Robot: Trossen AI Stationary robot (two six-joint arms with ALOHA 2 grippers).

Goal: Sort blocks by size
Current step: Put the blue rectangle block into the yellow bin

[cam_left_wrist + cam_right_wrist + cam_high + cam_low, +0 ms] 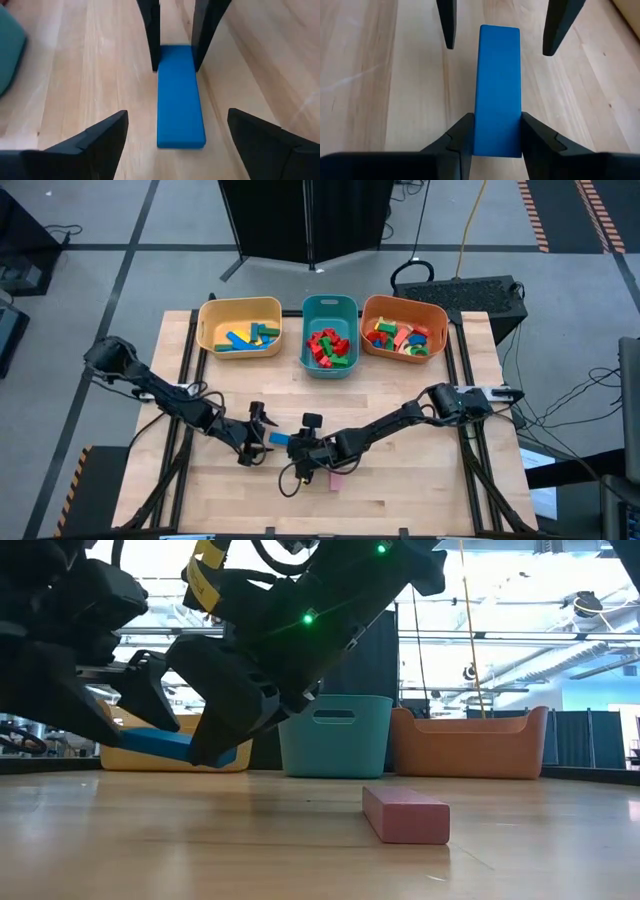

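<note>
A long blue block (279, 439) sits between my two grippers at the table's middle front. My right gripper (496, 142) is shut on one end of it. My left gripper (175, 147) is open, its two fingers (447, 22) standing on either side of the block's other end without touching it. A pink block (405, 815) lies flat on the table near the front edge, to the right of the grippers. Other blocks lie in three bins at the back. My right gripper pinches the blue block's two long sides (496, 125) between its two fingers, at the end nearer the right arm. The fingers lie along the block, coming down at a slant from the table's right. The block is held level, just above the tabletop in the low view (160, 745).
A yellow bin (205, 320), a teal bin (330, 302) and an orange bin (405, 300) stand in a row at the table's far edge, each with blocks in it. Bare wood lies between the bins and the grippers.
</note>
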